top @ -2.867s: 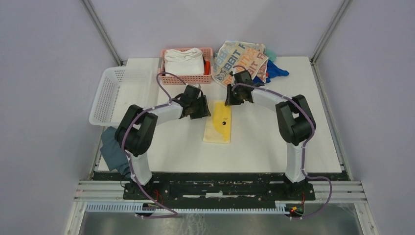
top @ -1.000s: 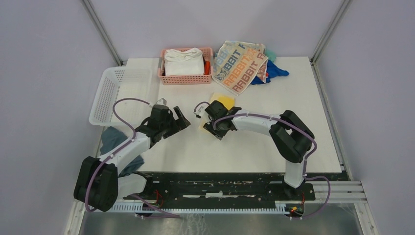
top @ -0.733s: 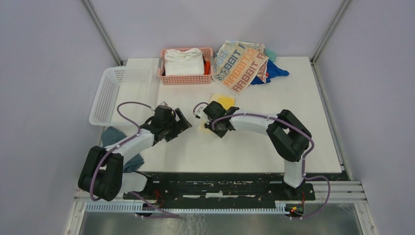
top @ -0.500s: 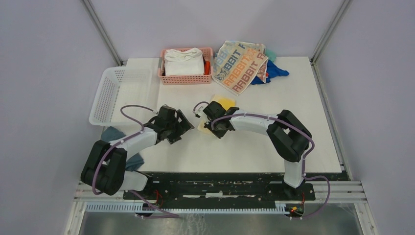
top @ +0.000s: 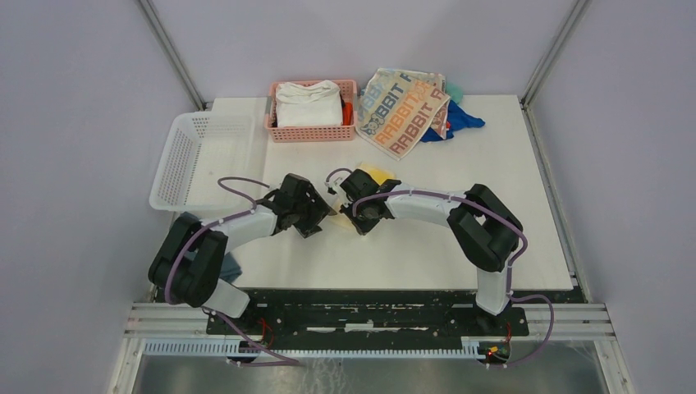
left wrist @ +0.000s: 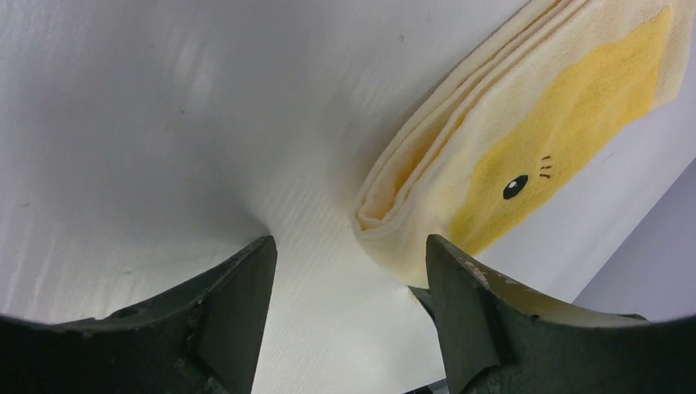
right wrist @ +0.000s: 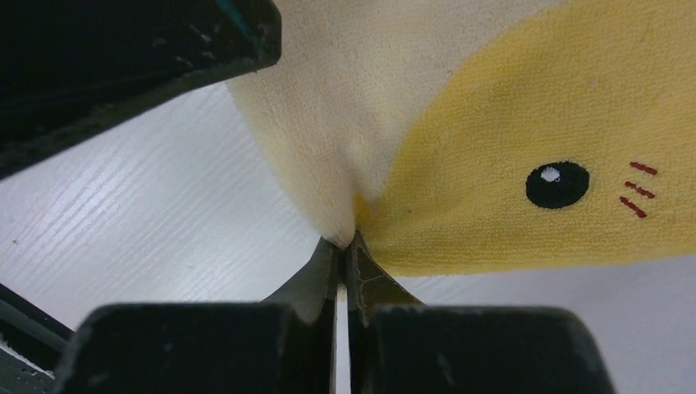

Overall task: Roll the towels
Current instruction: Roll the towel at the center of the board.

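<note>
The right gripper clamps a fold of the soft yellow towel, while the left gripper holds its dark fingers apart near the layered, rounded end.

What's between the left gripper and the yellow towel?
Only bare table separates the left gripper from the yellow towel, shown in the left wrist view.

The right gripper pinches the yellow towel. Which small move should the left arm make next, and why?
Probably ease the left gripper forward and close on the folded end of the yellow towel: its jaws stand open just short of it, while the right gripper is shut on the towel's edge.
</note>
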You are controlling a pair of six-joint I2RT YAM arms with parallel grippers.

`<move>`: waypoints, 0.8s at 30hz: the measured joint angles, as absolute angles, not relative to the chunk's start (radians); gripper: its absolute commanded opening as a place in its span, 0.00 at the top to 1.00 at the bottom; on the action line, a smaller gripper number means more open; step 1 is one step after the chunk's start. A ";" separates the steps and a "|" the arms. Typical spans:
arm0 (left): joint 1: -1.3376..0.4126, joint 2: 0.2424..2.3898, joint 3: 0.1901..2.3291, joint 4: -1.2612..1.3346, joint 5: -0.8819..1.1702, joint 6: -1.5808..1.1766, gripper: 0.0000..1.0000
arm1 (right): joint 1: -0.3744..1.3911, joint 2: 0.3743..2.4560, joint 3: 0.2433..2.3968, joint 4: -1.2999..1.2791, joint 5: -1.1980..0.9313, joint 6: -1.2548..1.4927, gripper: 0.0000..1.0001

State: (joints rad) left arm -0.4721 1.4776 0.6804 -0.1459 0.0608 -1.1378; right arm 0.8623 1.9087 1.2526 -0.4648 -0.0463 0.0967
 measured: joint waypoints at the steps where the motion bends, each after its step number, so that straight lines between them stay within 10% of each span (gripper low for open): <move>1: -0.475 1.486 0.682 -0.139 0.062 -1.149 0.33 | 0.862 1.909 1.253 -0.464 -0.048 0.101 0.96; 15: -0.500 1.580 0.708 -0.060 0.047 -1.233 0.70 | 0.864 1.895 1.224 -0.419 -0.101 0.126 0.90; 24: -0.501 1.582 0.710 -0.090 0.028 -1.235 0.89 | 0.876 1.830 1.153 -0.355 -0.111 0.098 0.61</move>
State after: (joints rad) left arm -0.5014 1.5818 0.7097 -0.0902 0.0280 -1.2350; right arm 0.8757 1.8297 1.1530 -0.3553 -0.1108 0.0978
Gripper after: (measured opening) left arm 0.163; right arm 0.316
